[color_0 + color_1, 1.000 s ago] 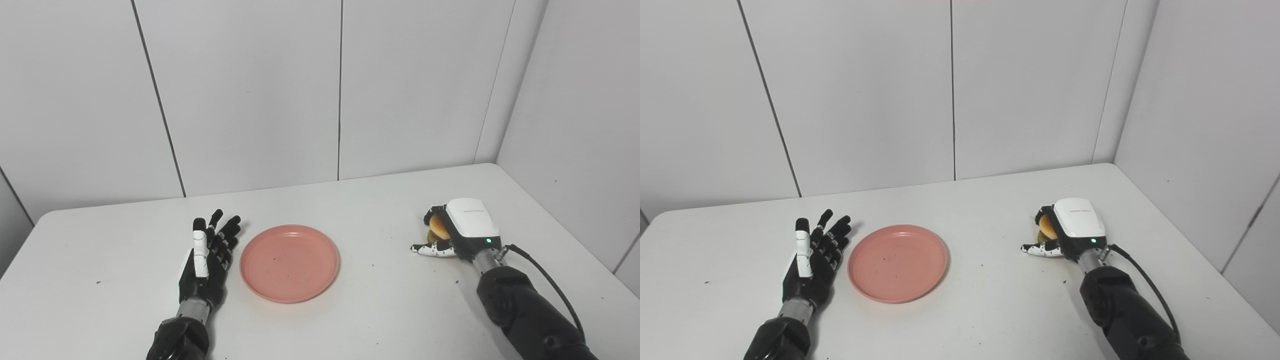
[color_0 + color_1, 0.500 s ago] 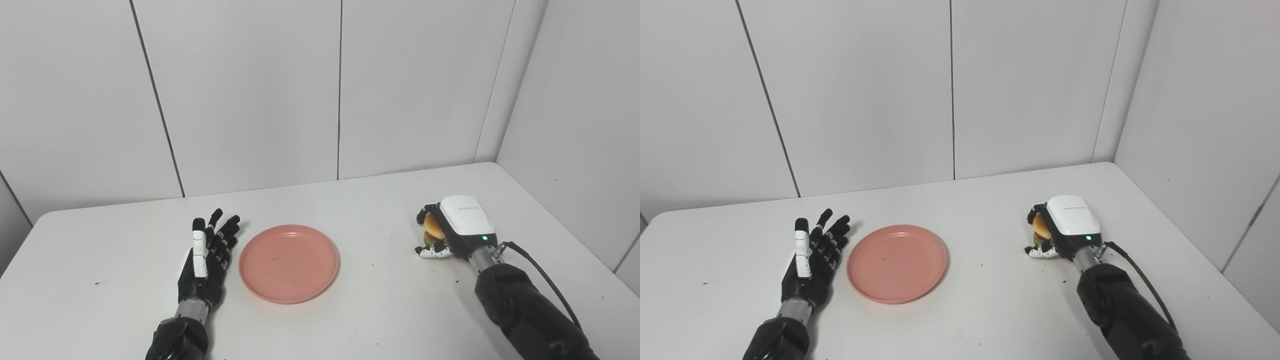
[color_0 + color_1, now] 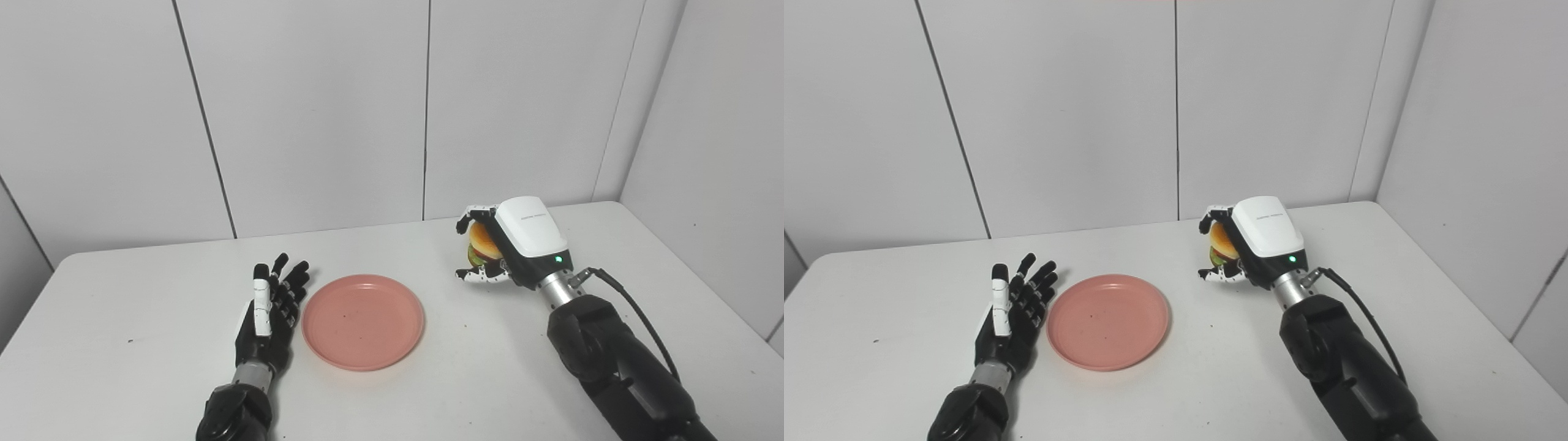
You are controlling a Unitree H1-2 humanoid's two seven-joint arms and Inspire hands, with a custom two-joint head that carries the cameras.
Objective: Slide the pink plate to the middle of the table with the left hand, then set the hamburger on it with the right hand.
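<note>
Moved since a second ago: my right hand [image 3: 511, 248] has lifted off the table and swung inward toward the plate, carrying the hamburger with it (the whole view has also shifted a little, so the plate's small drift in the picture is the camera, not the plate).
Table [image 3: 135, 306]: white, bare apart from the plate and a few dark specks.
Pink plate [image 3: 363, 321]: flat on the table near its middle, nothing on it yet; I judge the slide finished.
Left hand [image 3: 269, 315]: resting just beside the plate's left rim, fingers spread and straight, holding nothing; whether it touches the rim I cannot tell.
Right hand: raised above the table, right of the plate and a little behind it, fingers curled around the hamburger.
Hamburger [image 3: 1220, 243]: in my right hand's grasp, clear of the table, bun and green layer showing between the fingers.
Done: plate placed, hamburger picked up.
Left: carry it over the plate, lower it, let go.
</note>
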